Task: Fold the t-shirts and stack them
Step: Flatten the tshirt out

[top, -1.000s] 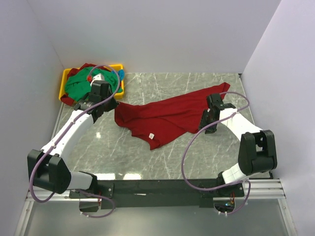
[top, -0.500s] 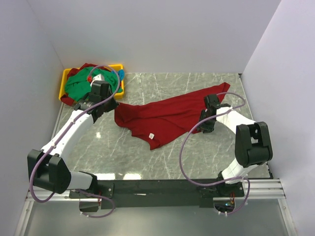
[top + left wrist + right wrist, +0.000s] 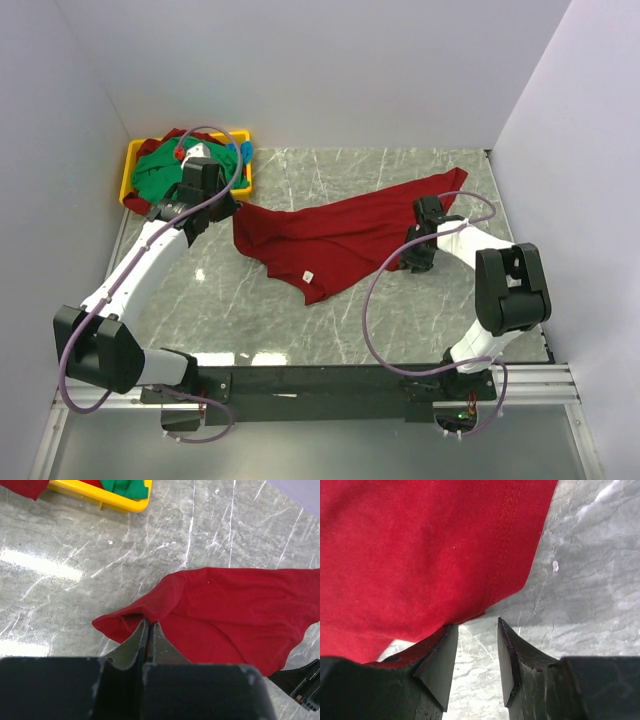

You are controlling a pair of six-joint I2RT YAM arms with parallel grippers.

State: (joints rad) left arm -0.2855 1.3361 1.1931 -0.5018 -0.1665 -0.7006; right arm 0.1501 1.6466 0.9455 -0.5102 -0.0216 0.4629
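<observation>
Your left gripper [image 3: 149, 631] is pinched tight on the far-left edge of the red shirt [image 3: 340, 235], which lies spread across mid-table [image 3: 300, 330]. Your right gripper [image 3: 476, 650] stands half open at the hem, holding nothing.

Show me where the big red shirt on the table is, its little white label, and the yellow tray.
deep red t-shirt [image 3: 350, 228], top view, middle of the spread cloth.
white neck label [image 3: 308, 275], top view, the label itself, near the shirt's nearest tip.
yellow tray [image 3: 128, 172], top view, its left rim.
</observation>
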